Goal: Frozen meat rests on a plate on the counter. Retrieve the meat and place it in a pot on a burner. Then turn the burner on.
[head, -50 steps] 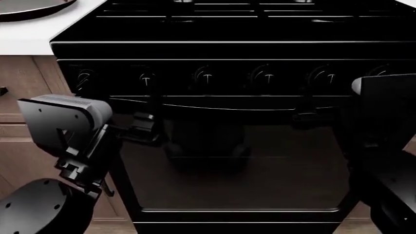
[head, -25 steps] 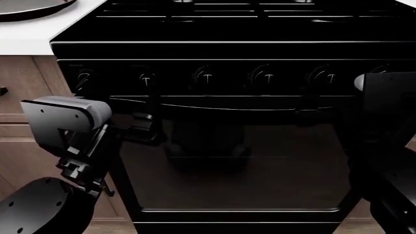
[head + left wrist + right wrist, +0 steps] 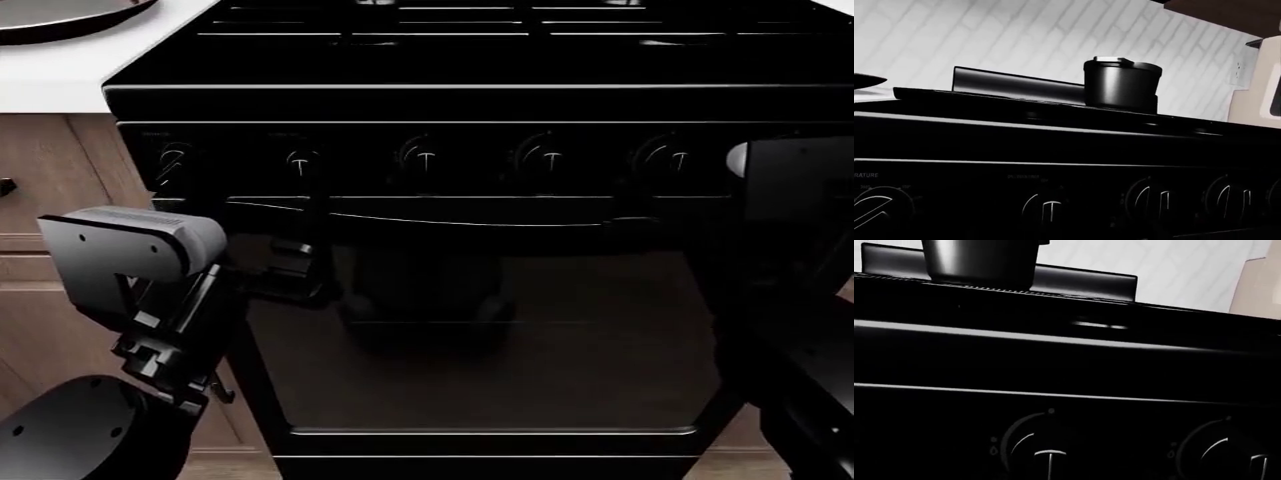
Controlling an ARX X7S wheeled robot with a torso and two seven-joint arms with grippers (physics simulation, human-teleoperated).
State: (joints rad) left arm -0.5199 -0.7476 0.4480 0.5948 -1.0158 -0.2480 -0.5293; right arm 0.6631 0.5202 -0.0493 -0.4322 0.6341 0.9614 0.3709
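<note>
The glossy black pot [image 3: 1121, 84] stands on a back burner of the black stove, and its base [image 3: 979, 260] also shows in the right wrist view. Only the rim of the plate [image 3: 64, 14] shows, on the white counter [image 3: 74, 72] left of the stove. The meat is out of view. My left gripper [image 3: 288, 262] hangs low in front of the oven door, below the knob row. My right gripper [image 3: 627, 232] is a dark shape under the right-hand knobs. Both are black against the black door, so how their jaws stand is hidden.
A row of burner knobs [image 3: 424, 158] runs across the stove front; some show close up [image 3: 1045, 211] [image 3: 1045, 447]. The oven handle [image 3: 441, 212] crosses just above both grippers. Brown cabinets [image 3: 54, 200] stand at the left. A white tiled wall [image 3: 1021, 35] backs the stove.
My left arm has sunk slightly in front of the cabinet. The right arm has edged a little upward. Nothing else has moved.
</note>
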